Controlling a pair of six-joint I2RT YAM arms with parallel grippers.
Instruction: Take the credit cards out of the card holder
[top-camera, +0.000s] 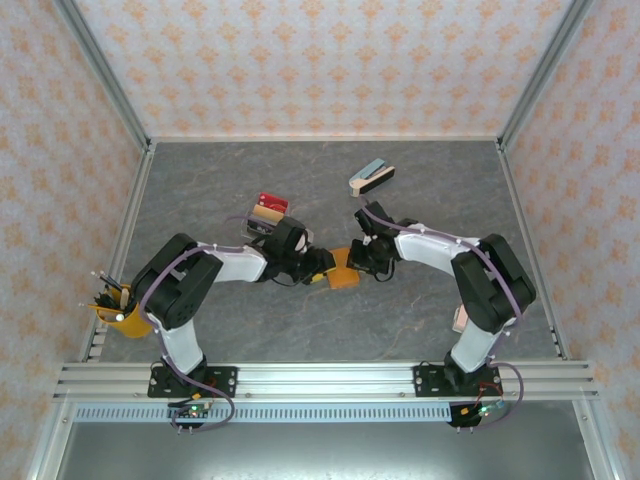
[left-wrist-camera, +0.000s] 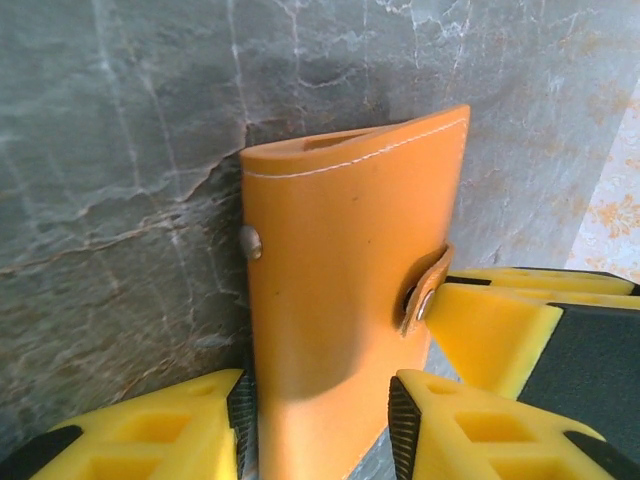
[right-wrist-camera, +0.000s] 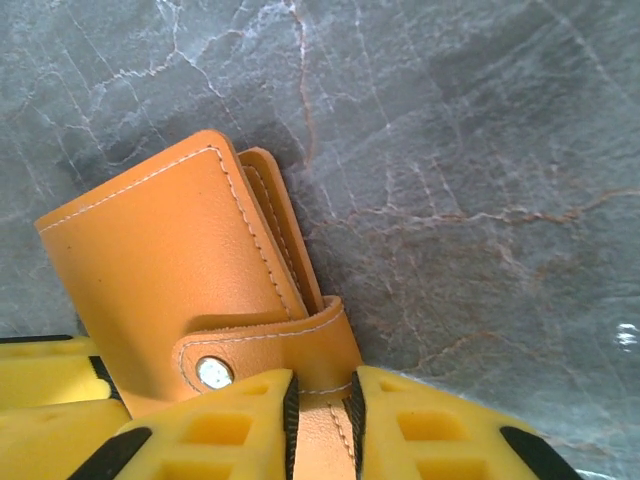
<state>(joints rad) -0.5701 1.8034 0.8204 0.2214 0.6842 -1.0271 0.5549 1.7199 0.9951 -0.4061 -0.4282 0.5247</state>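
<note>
**Card Holder Held at Both Ends, Strap Already Released**

The work surface is a grey marbled table (top-camera: 240, 330) enclosed by patterned walls.

1. Left fingers (left-wrist-camera: 170, 430): partly closed, with one pad against each long edge of the card holder (left-wrist-camera: 340, 300) at its near end. The left gripper (left-wrist-camera: 315, 400) appears to clamp the holder across its width.
2. Right fingers (right-wrist-camera: 430, 420): nearly together, leaving a narrow gap. The closure strap (right-wrist-camera: 270, 340) passes through that gap, so the right gripper (right-wrist-camera: 320, 400) pinches the strap where it wraps the edge.
3. Card holder: folded shut at mid-table, between the two grippers. The strap's snap end stands up off the outer face, unfastened. No card is visible.
4. Surroundings: a grey-blue wedge-shaped item (top-camera: 370, 177) and a small red and tan pile (top-camera: 268, 208) lie farther back, well apart from the holder.

Step in hand: securing the holder in order to open it. No card has been extracted.

Next move: the left grip must hold the body firm while the right gripper opens the holder. Pulling along the strap's length risks dragging the holder out of the left pads.
</note>
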